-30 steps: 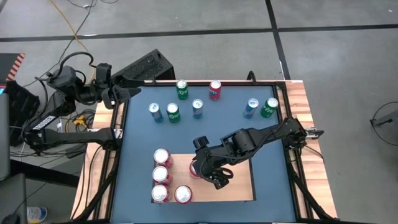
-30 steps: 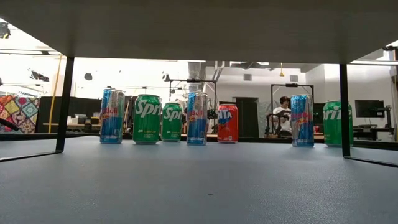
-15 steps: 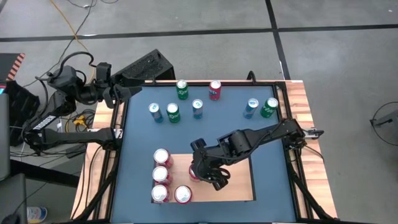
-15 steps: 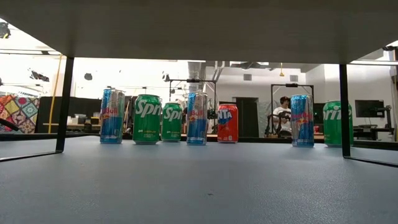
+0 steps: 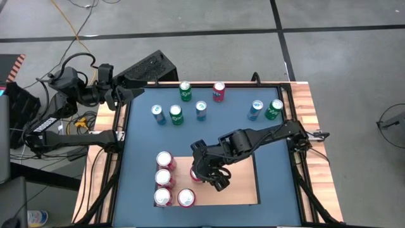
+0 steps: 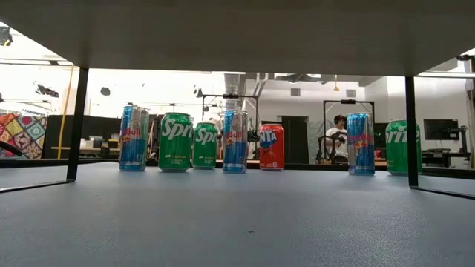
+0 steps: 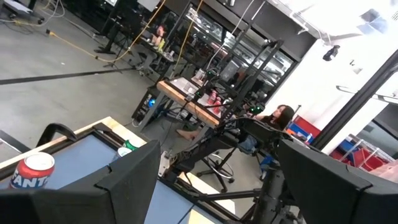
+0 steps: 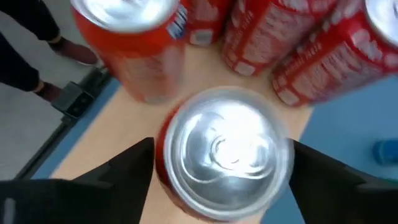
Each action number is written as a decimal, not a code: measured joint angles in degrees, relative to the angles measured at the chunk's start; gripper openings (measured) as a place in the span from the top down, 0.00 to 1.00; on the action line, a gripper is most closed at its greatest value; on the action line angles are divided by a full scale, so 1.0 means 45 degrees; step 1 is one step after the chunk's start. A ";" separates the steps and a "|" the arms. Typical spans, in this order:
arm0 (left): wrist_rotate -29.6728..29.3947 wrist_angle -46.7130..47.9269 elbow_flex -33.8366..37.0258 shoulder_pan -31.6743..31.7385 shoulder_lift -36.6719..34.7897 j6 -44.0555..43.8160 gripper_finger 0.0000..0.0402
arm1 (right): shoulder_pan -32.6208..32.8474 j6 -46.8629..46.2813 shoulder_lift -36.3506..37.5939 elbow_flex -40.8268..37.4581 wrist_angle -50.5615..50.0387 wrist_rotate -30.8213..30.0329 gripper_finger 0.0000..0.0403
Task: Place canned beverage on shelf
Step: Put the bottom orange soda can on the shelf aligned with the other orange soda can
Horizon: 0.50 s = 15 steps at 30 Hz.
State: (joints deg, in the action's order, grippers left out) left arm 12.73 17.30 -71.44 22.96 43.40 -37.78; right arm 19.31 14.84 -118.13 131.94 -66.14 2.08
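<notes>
Red is the can I am looking down on through my right wrist camera, and its shiny silver top sits right between my two dark fingers. My right gripper is over the shelf, the flat pale wood board raised on black legs above the blue table. The fingers stand wide on both sides of the can, with a bit of a gap each side, so I am not squeezing it. The can stands up straight on the board, near the middle. Four more red cans are on the board too: three in a row along its left edge and one just beside the nearest of them. My left gripper waits off the far left corner of the table, and from the wrist camera I can see its fingers spread wide with nothing in them. Seven more cans stand at the far side of the table, off the board: green ones, blue and silver ones and one red one. A person sits in the room behind the table.
</notes>
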 joint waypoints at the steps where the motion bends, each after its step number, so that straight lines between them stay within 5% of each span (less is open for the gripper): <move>1: 0.0000 0.0000 0.0000 0.0000 0.0005 0.0000 0.23 | 0.0010 0.0011 0.0004 0.0005 0.0074 0.0070 0.16; 15: 0.0000 0.0001 0.0005 0.0000 0.0021 0.0013 0.23 | 0.0143 -0.0579 0.1013 0.0000 0.0403 -0.1509 0.18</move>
State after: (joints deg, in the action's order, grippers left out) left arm 12.73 17.30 -71.42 22.96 43.49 -37.72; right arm 19.95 12.24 -113.57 131.94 -64.33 -4.71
